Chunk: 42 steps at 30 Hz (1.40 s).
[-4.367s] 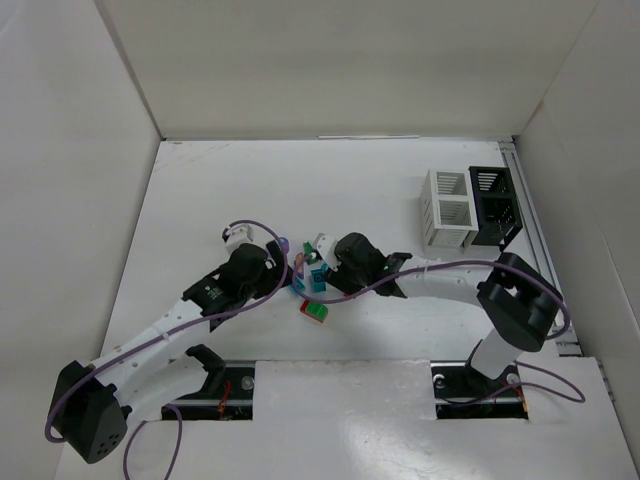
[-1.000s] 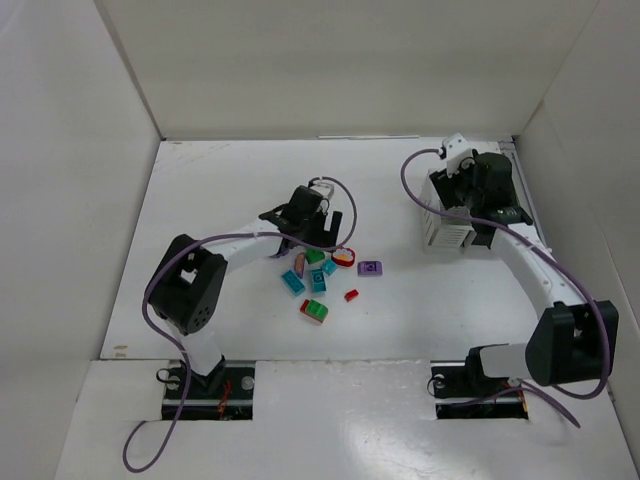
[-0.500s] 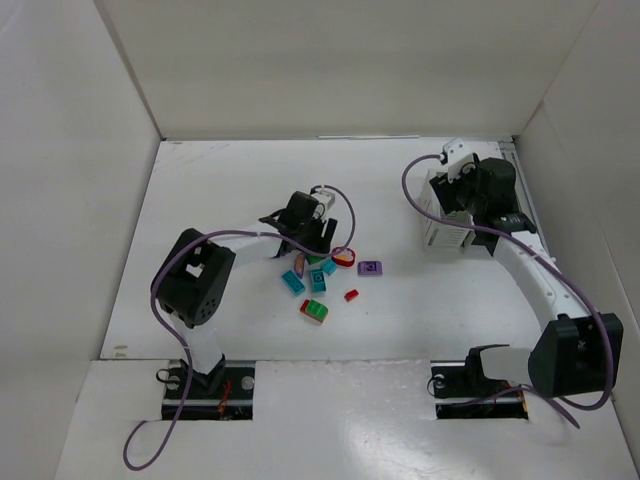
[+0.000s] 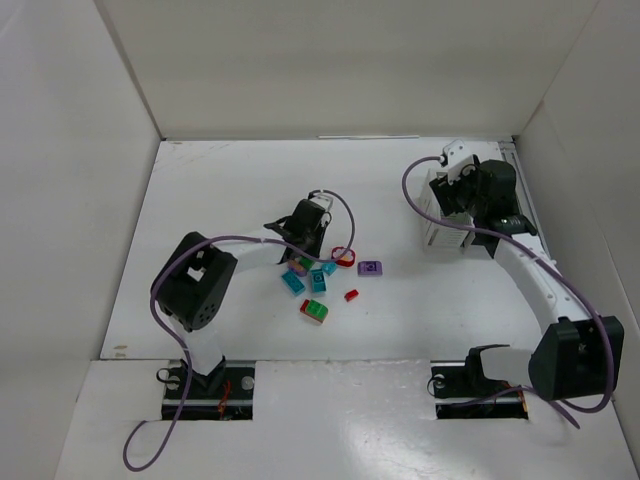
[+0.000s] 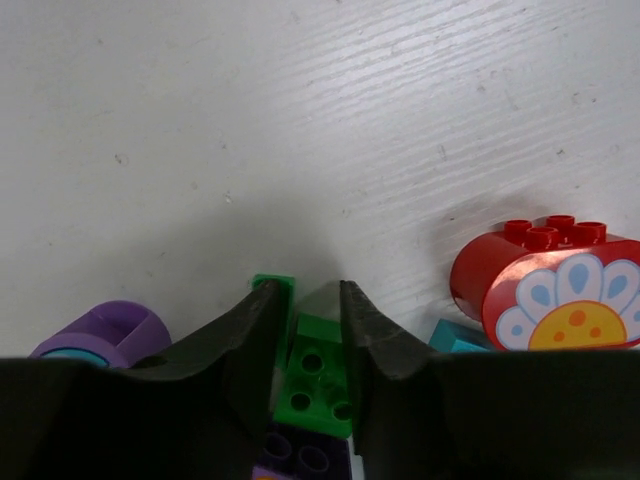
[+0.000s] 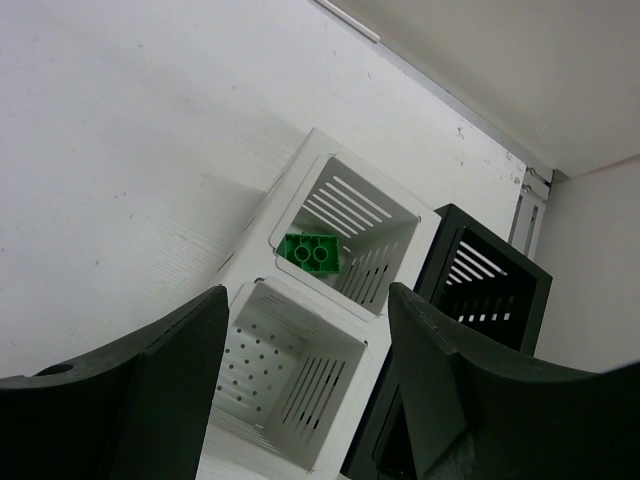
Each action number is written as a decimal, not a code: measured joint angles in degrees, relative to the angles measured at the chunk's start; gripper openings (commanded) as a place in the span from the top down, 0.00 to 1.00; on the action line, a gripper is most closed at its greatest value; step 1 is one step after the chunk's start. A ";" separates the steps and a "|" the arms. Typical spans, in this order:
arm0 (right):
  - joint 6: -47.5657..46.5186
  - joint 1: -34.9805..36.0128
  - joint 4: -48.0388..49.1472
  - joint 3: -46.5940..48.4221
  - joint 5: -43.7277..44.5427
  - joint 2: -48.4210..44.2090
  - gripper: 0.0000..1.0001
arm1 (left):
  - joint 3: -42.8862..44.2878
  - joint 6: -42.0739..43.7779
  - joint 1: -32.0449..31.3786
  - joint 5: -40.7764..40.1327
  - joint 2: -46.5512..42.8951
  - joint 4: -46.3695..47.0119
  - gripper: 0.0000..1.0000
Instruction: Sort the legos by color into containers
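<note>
Since the green brick is light and slick, the left gripper, fingers closing around it, should pinch its sides.

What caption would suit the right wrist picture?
Open right end effector over the white bin, green lego inside it.

Green lego lies inside the white bin.

A lab test cell: white panel walls enclose a white table.
</note>
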 measured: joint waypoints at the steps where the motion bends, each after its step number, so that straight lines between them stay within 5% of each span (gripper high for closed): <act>1: 0.00 0.00 0.07 -0.09 0.00 -0.22 0.30 | -0.04 -0.48 -0.02 -0.24 -0.09 -0.26 0.78; 6: 0.13 0.00 0.04 -1.03 -0.02 -1.51 0.30 | -0.37 -2.78 -0.04 -0.96 -0.79 -1.38 0.81; 10: 0.22 0.00 0.02 -1.29 0.00 -2.08 0.30 | -0.61 -4.48 -0.07 -1.51 -1.29 -2.34 0.46; 12: 0.24 0.00 0.02 -1.33 0.00 -2.16 0.30 | -0.63 -5.40 -0.07 -2.12 -1.51 -2.89 0.42; 23: 0.24 0.00 0.02 -1.66 -0.33 -2.16 0.30 | -5.66 -8.83 -0.44 -3.34 -5.97 -3.43 0.36; 28: 0.46 0.00 0.02 -1.66 -0.44 -2.16 0.30 | -6.23 -8.90 -1.99 -4.79 -6.03 -2.80 0.43; 32: 0.50 0.00 0.02 -1.73 -0.46 -2.16 0.30 | -5.92 -8.81 -3.28 -6.56 -5.44 -2.75 0.65; 42: 0.87 0.00 0.02 -1.81 -0.48 -2.16 0.30 | -5.57 -10.32 -3.72 -6.62 -5.64 -3.15 0.87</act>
